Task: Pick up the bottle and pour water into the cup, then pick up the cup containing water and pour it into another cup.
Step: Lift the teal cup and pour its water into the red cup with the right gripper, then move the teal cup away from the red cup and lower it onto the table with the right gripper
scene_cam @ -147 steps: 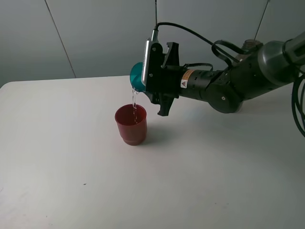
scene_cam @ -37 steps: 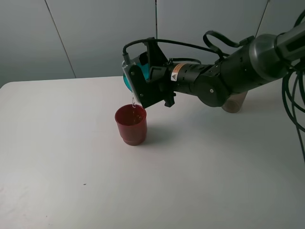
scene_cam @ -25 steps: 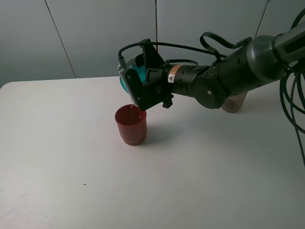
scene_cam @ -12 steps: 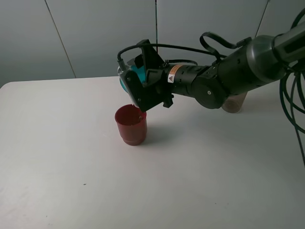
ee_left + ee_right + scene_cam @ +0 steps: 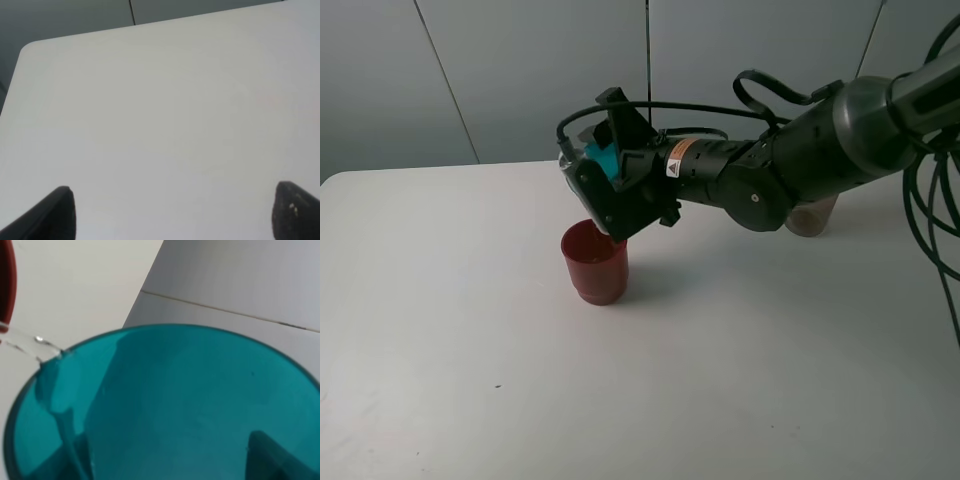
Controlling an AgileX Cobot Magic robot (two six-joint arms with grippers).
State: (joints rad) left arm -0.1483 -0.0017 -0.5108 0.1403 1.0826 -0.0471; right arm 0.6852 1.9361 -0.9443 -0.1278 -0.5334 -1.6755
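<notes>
1. The teal-blue tumbler [image 5: 601,158] is held in the air above the red cup's [image 5: 595,262] rim, tipped far over, its long axis slanting steeply so the mouth faces down and leftward toward the red cup.
2. In the right wrist view the tumbler [image 5: 165,405] fills most of the picture, mouth toward the camera; a thin thread of water [image 5: 25,346] leaves its rim toward a sliver of the red cup [image 5: 7,287] at the edge.
3. The right claw [image 5: 610,190] is clamped on the tumbler, its dark fingers on either side of the teal wall.
4. The right arm [image 5: 790,165] carries a small orange-and-white sticker with a warning triangle [image 5: 678,159]; its writing is too small to read.
5. The red cup stands upright on the white worktop [image 5: 470,340], directly under the tumbler.
6. Behind the arm, a brownish base of the bottle [image 5: 812,216] stands on the worktop, mostly hidden.
7. The left claw [image 5: 175,212] shows two dark fingertips [image 5: 57,212] set wide apart over bare worktop [image 5: 165,100], holding nothing.
</notes>
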